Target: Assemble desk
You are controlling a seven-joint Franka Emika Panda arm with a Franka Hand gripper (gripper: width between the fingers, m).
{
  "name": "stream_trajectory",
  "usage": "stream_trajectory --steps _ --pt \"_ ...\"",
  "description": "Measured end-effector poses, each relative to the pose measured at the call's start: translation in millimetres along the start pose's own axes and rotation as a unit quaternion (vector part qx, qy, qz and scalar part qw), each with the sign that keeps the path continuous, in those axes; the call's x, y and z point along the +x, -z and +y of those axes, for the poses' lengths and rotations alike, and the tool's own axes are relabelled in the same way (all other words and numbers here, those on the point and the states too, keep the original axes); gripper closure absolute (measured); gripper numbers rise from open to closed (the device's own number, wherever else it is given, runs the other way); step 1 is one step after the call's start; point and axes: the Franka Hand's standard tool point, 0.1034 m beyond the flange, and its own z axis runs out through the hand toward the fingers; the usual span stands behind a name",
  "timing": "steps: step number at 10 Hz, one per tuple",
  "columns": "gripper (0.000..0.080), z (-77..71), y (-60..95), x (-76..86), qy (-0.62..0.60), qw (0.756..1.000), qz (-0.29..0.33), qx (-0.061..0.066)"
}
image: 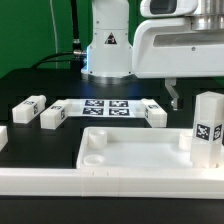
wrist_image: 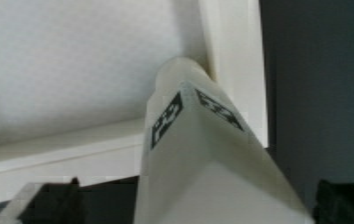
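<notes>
At the tray's near corner, on the exterior view's right: I hang just behind a leg block (image: 208, 128) that stands upright in the corner of the desk top (image: 130, 152), its tagged face turned toward the camera. My gripper (image: 173, 100) shows there as a single light grey finger below the white wrist housing, at about ten o'clock from the block's upper end and just beside it. My jaws are spread wide and pinch nothing; in the wrist view the two dark fingertips (wrist_image: 53, 198) stand to either side of the block (wrist_image: 209, 150), apart from its faces.

The block's long axis runs vertically, straight up, so whatever I do next with it turns on moving forward, toward the exterior camera, to bring my jaws around it. Whether its foot is fully seated in the corner socket I cannot tell; the rim hides the joint.

Three more leg blocks lie on the black table past the tray's far edge: two (image: 28, 106) (image: 53, 117) at ten o'clock from the tray's centre, on their sides, and one (image: 153, 112) at about twelve o'clock, at the end of the marker board (image: 105, 106). All three are well apart from me, the twelve o'clock one nearest.
</notes>
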Motion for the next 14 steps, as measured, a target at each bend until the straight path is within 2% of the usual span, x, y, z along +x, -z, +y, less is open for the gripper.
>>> stream_trajectory --steps 4,8,10,11,12,13,14 --pt "0.015 -2.2 -0.6 -1.0 0.152 0.988 0.0 -0.007" --pt "0.015 -3.0 -2.9 -2.4 0.318 0.948 -0.004 -0.02" --pt "0.015 -2.6 -2.8 -2.3 0.384 0.923 -0.006 -0.021" --pt "0.015 -2.1 -2.8 -2.1 0.391 0.92 -0.006 -0.021" --pt "0.0276 -2.1 -2.9 -2.2 0.39 0.92 -0.006 -0.021" --pt "0.0276 -2.1 -2.9 -2.2 0.385 0.923 -0.006 -0.021" --pt "0.0415 -2.0 -2.9 -2.2 0.379 0.925 -0.006 -0.021"
